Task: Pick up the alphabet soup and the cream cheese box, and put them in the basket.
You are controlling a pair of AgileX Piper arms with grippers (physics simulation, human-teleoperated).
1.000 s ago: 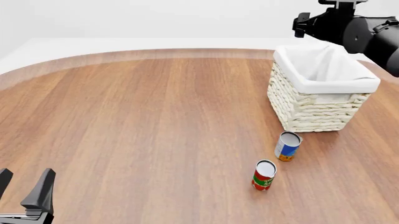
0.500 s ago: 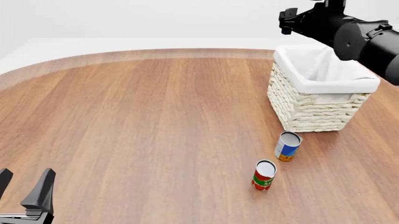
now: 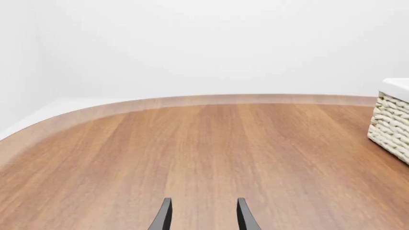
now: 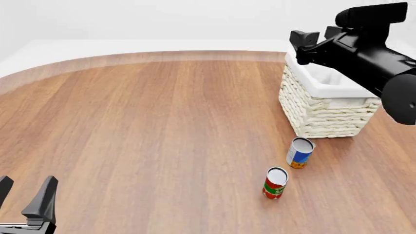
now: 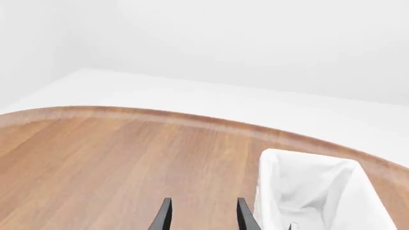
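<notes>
The alphabet soup (image 4: pixel 299 152), a blue and white can with an orange band, stands on the table in front of the basket (image 4: pixel 325 117). The basket is cream wicker with a white lining (image 5: pixel 307 191); one corner of it (image 3: pixel 391 129) shows in the left wrist view. My right gripper (image 4: pixel 304 39) (image 5: pixel 203 215) hangs open above the basket's far left corner, holding nothing. Down at the near left edge, my left gripper (image 4: pixel 25 195) (image 3: pixel 203 218) is open and empty, far from the cans. The cream cheese box is out of view.
A red and green can (image 4: pixel 275 183) stands just in front of and left of the alphabet soup. The right arm's black body (image 4: pixel 370 58) covers part of the basket's back rim. The wooden table (image 4: pixel 162 126) ends in a curved far edge.
The right arm has come down and tilted over the basket, its gripper shifting slightly left then lower. The left gripper and both cans have not moved.
</notes>
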